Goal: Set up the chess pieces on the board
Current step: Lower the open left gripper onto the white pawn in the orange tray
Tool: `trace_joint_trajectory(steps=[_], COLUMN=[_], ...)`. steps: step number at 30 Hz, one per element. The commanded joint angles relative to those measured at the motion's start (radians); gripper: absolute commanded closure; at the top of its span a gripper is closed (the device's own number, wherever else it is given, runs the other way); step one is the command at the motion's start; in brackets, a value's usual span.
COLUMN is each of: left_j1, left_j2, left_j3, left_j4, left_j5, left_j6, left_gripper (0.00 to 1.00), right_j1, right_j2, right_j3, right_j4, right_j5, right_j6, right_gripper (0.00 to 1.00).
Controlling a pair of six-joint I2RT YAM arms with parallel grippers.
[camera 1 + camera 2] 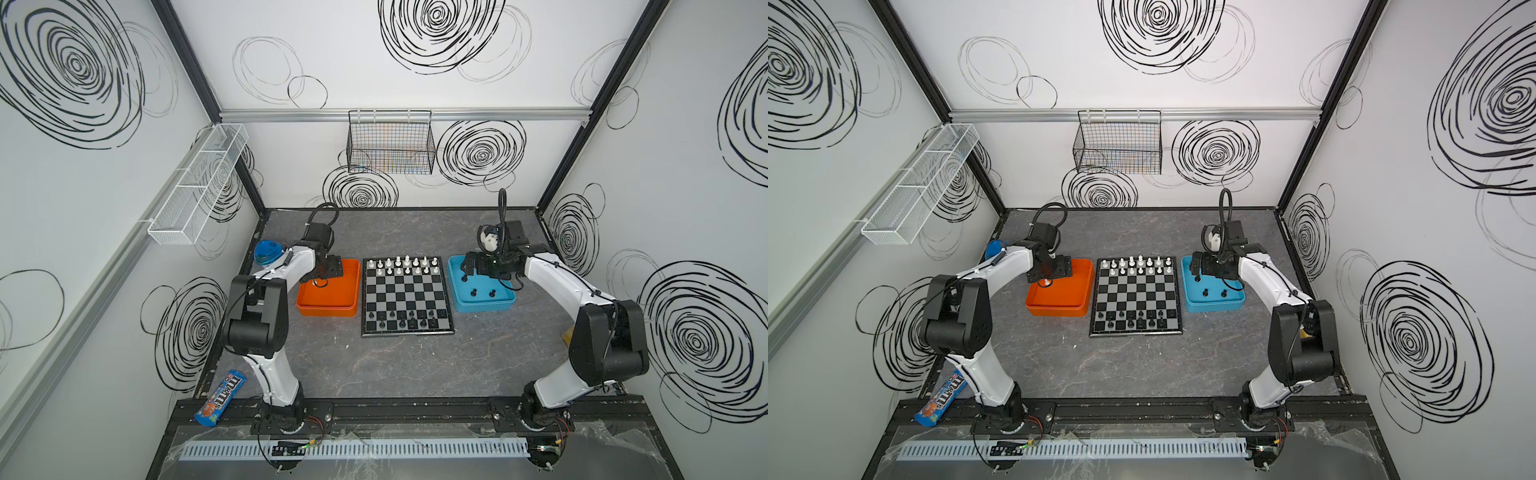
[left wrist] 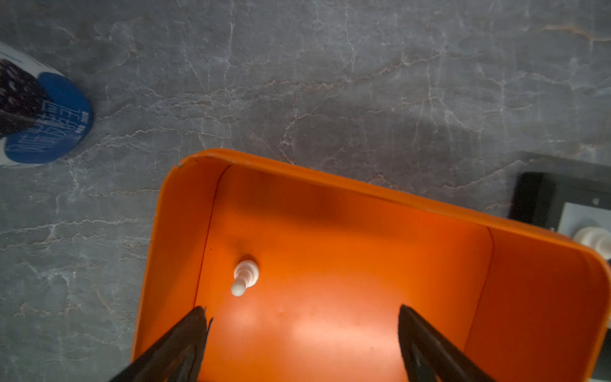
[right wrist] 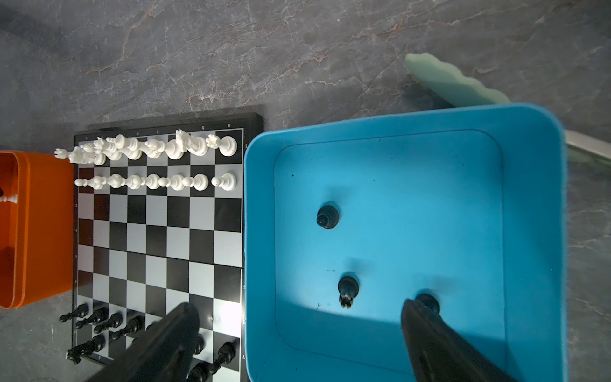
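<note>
Just one white pawn [image 2: 244, 277] in orange tray [image 2: 178, 231]

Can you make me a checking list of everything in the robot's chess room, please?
Surface: grey marbled tabletop.
Job's things: the board has white pieces on its two far rows and black chessmen on its near rows; one white pawn is in the orange tray; three black pieces are in the blue tray.
Clutter: M&M's bag beside the left arm's base; blue-lidded tub behind the left arm.
Grippers: left gripper open above the orange tray; right gripper open above the blue tray.
Cables: a black cable arches over each wrist.
Surroundings: swirl-painted walls, black wire basket, white mesh shelf.
</note>
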State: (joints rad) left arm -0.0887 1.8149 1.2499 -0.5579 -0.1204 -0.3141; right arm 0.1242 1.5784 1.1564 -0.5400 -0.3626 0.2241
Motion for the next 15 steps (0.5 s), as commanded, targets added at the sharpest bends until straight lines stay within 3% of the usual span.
trace_joint_trajectory(steps=[1, 15], left_j1=[0.007, 0.035], left_j2=[0.027, 0.064], left_j3=[-0.003, -0.006], left_j4=[0.019, 0.038], left_j5=[-0.018, -0.009], left_j6=[-0.002, 0.001], left_gripper=[0.10, 0.23], right_j1=[-0.003, -0.006], right_j2=[-0.006, 0.006], right_j3=[-0.009, -0.009], right_j4=[0.012, 0.015], right_j5=[-0.007, -0.013], right_j6=[-0.013, -0.014], right_gripper=[0.00, 0.00])
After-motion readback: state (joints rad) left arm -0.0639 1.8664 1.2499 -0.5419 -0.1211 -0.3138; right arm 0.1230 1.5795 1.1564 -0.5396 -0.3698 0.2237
